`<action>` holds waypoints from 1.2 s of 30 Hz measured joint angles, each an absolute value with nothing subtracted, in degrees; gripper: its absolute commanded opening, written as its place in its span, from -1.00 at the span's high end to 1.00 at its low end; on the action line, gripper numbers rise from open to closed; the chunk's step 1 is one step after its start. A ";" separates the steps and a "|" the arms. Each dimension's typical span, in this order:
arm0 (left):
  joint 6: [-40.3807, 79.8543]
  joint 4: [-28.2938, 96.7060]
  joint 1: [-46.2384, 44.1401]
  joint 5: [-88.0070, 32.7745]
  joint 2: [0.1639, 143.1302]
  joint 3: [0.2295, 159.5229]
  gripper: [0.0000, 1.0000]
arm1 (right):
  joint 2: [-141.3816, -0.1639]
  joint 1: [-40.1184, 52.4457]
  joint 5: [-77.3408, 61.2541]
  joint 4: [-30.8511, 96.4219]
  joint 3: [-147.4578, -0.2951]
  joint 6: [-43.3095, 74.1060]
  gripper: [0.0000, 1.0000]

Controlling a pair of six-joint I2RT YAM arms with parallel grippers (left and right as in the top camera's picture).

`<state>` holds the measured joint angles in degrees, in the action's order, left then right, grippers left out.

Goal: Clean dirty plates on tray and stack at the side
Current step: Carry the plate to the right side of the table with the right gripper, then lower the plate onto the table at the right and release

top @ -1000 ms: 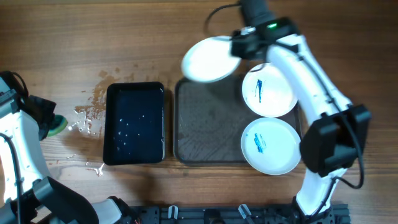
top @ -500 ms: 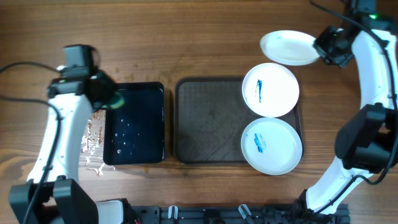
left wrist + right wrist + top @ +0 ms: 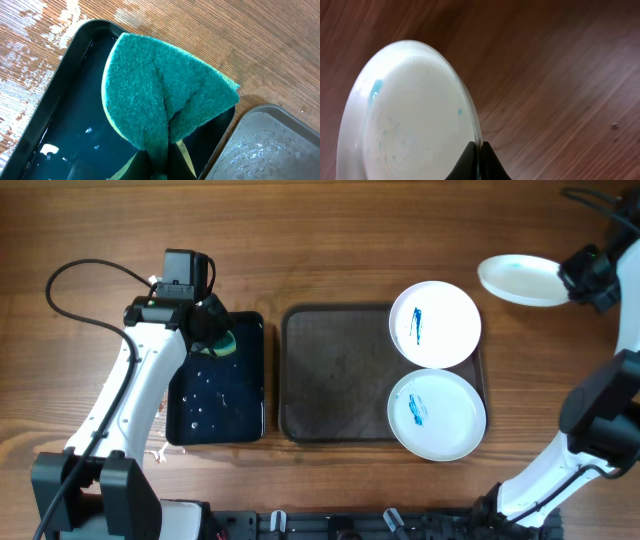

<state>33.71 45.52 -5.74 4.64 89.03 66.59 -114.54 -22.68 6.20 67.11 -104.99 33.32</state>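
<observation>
Two white plates lie on the right end of the dark tray point(image 3: 330, 380), one at the back point(image 3: 435, 324) and one at the front point(image 3: 436, 414), each with a blue smear. A third plate point(image 3: 522, 279) point(image 3: 405, 115), wiped to faint blue traces, hangs tilted above the wood at the far right. My right gripper point(image 3: 578, 276) point(image 3: 480, 146) is shut on its rim. My left gripper point(image 3: 208, 330) is shut on a folded green sponge point(image 3: 221, 343) point(image 3: 165, 105), held over the back right corner of the black water tray point(image 3: 216, 380) point(image 3: 60, 125).
Water is splashed on the wood left of the black tray point(image 3: 150, 395). The black tray holds water with small bubbles. Bare wood lies right of the dark tray, under the held plate. Cables loop at the far left and top right.
My right gripper has carried the wiped plate from above the tray's back left corner out to the far right. My left arm has swung in from the left edge, bringing the sponge over the black tray.
</observation>
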 measured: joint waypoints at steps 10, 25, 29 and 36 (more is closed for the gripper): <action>33.71 46.68 -5.74 4.67 89.03 66.59 0.92 | -114.54 -26.87 11.75 69.14 -104.99 33.41 0.91; 33.71 46.92 -5.74 4.80 89.03 66.59 0.92 | -114.54 -27.49 13.21 68.95 -102.45 33.61 0.90; 33.71 46.92 -5.74 4.80 89.03 66.59 0.92 | -114.54 -27.49 13.30 68.95 -102.45 33.61 0.91; 33.71 47.16 -5.74 4.80 89.03 66.59 0.92 | -114.54 -27.49 13.37 69.01 -102.45 33.58 0.91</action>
